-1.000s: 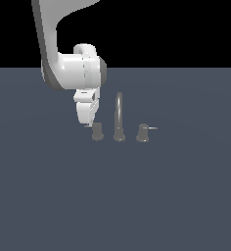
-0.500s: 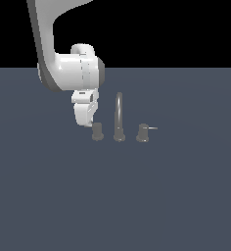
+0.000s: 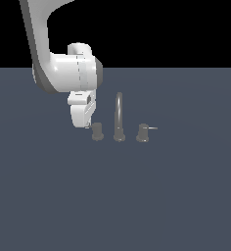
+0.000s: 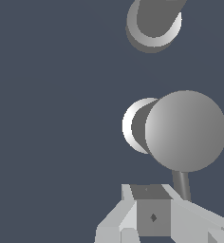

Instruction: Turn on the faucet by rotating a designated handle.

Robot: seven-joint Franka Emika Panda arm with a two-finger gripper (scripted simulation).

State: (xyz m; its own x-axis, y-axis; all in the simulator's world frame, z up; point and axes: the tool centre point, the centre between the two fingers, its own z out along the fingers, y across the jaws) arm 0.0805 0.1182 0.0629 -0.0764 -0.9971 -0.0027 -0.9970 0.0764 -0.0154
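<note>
**Tool down by the left knob**

Counter [image 3: 112,196] fills the near part of the scene, flat and dark blue-grey, and it runs far back to a black wall.

Farther back on it stands the faucet [image 3: 119,120], small and dull grey. It has three parts in a row. The handle [image 3: 97,131] is the squat knob on the exterior view's left. The tall thin spout [image 3: 119,117] stands in the middle and bends over at its top. The twin knob [image 3: 143,133] sits on the exterior view's right, with a thin rod [image 3: 152,128] that sticks out to the right.

The white arm [image 3: 63,68] comes down from the top on the exterior view's left. Its tool [image 3: 86,124] hangs low, just beside the handle on that knob's left side.

From the wrist view the handle [image 4: 185,130] looks big and round, and its thin rod [image 4: 181,186] points toward the tool [image 4: 154,216]. The grey finger [image 4: 153,216] sits right next to that rod. I cannot tell how far open the tool is, or if it has hold of anything.
</note>
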